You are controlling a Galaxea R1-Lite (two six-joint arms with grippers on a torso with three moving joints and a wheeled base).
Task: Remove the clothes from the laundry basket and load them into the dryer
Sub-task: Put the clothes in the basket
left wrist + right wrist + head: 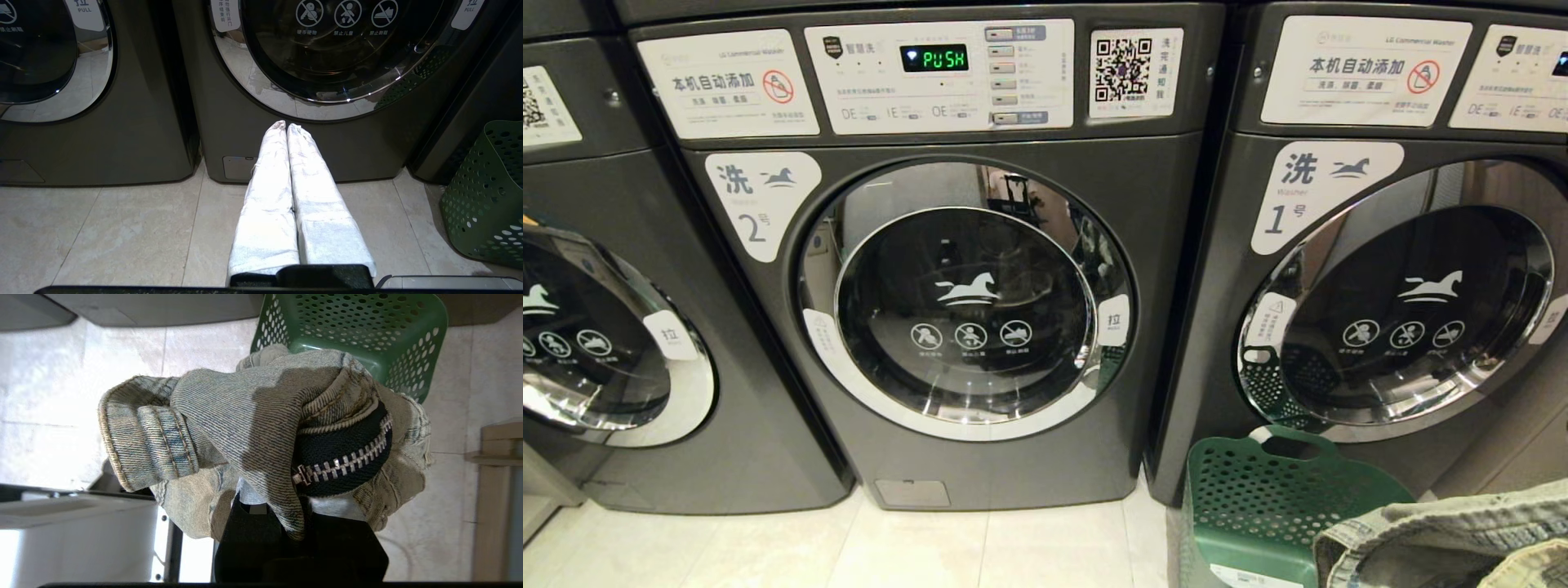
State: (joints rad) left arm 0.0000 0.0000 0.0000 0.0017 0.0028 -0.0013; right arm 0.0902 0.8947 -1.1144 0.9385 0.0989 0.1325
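Three dark grey front-loading machines stand in a row on a pale tiled floor (980,547), and the middle machine's round door (968,298) is closed. The green laundry basket (1258,498) sits on the floor before the rightmost machine (1388,245). The right gripper (282,506) is clamped on a bunched, faded denim garment (253,416) with a metal zipper, held above the basket, while the left gripper (287,126) hangs low before the middle machine, its white-wrapped fingers pressed together.

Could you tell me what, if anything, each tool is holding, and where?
The right tool grips the bunched denim garment beside its zipper; the left tool holds nothing.
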